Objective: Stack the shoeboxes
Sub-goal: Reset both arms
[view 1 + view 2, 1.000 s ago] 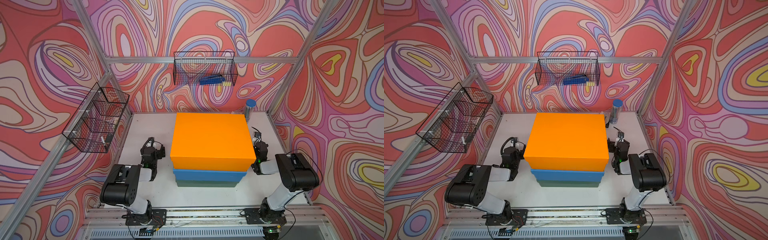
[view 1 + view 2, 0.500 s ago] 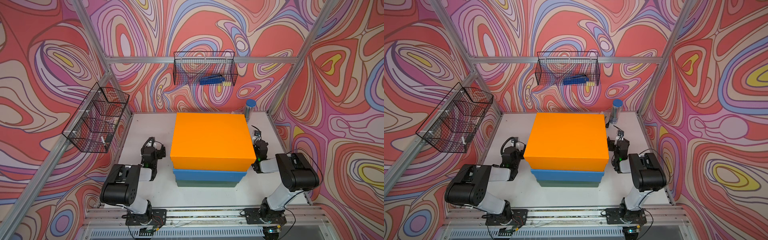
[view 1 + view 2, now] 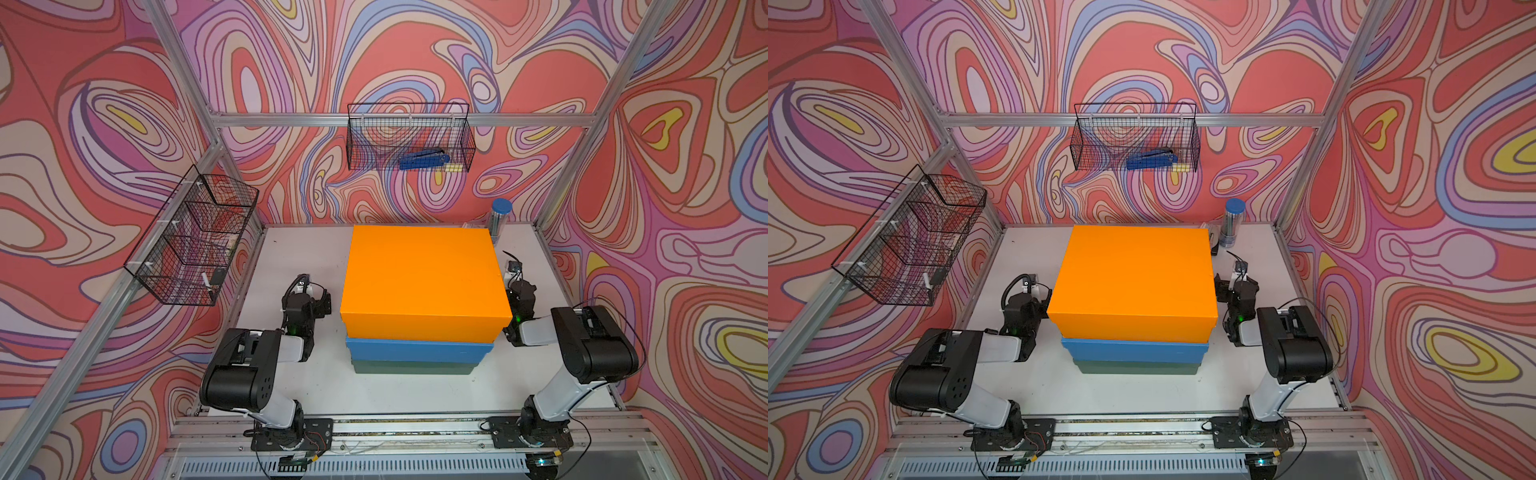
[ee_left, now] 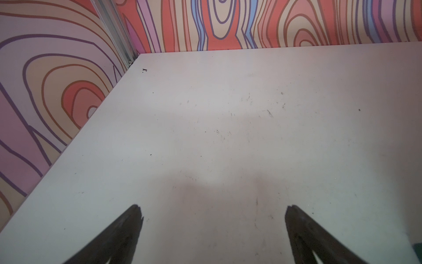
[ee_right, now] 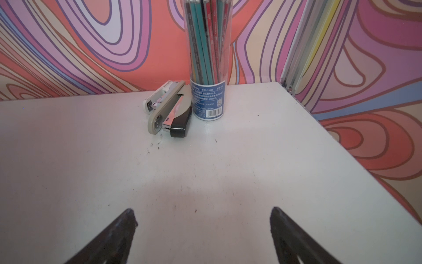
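My left gripper: two dark fingers wide apart over bare tabletop, nothing between them. It sits low at the left of the stack, close beside it. My right gripper: fingers likewise spread with nothing between them, low at the right of the stack and facing the far right corner.

I list the shoeboxes as one pile in the middle of the table.
- The orange box is on top with its lid on.
- The blue box is in the middle, directly under the orange one.
- The dark green box is at the bottom on the tabletop. I see only a thin strip of its near side.

Other items I can see:
- A clear pencil tube with a blue label stands upright in the far right corner.
- A grey and black stapler lies just to the left of the tube.
- A small white item lies against the far side of the stapler. I cannot tell what it is.
- A black wire basket hangs on the left wall.
- A second basket hangs on the far wall and holds a blue tool.
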Motion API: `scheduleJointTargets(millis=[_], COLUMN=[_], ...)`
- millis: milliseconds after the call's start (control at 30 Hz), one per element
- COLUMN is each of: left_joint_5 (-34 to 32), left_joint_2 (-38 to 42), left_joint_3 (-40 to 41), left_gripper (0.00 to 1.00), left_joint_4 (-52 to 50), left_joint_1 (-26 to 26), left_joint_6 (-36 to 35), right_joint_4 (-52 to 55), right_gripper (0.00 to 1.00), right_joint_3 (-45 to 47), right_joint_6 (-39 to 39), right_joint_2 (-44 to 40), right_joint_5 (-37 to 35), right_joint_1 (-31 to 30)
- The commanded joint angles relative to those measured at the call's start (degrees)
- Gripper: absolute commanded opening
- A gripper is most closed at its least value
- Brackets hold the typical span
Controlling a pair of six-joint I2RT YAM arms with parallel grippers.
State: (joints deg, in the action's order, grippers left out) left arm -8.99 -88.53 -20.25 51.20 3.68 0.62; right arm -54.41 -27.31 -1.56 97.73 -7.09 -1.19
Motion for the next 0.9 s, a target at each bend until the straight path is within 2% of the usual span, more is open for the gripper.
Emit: scheduleJointTargets(millis=[0,100,233,500,867], left_joint_5=[0.58,0.49,0.41,0.03,3.28], left_joint_2=[0.11,0.04,0.06,0.01,0.29], left_joint_3=[-0.88,-0.9,-0.84,-0.78,-1.38], left_gripper=[1.0,0.99,1.0,1.0,1.0], left_joint_4=[0.85,0.92,1.27,1.47,-0.35], left_joint_1=[-0.43,-0.43,-0.43,-0.34,-1.66], left_joint_6=[-0.89,-0.89,-0.89,-0.71,-0.22], right_joint_4=[-0.26,-0.26,-0.32,-0.16,-0.08], right_gripper=[0.85,0.79,0.88,0.92,0.98], right_joint_3=[0.5,0.5,0.44,0.42,0.33], right_joint_6=[0.01,0.05,-0.07,0.05,-0.03], right_joint_2=[0.09,0.09,0.09,0.09,0.2], right_joint_5=[0.15,0.15,0.14,0.15,0.24], right_joint_1=[0.18,0.22,0.2,0.2,0.2])
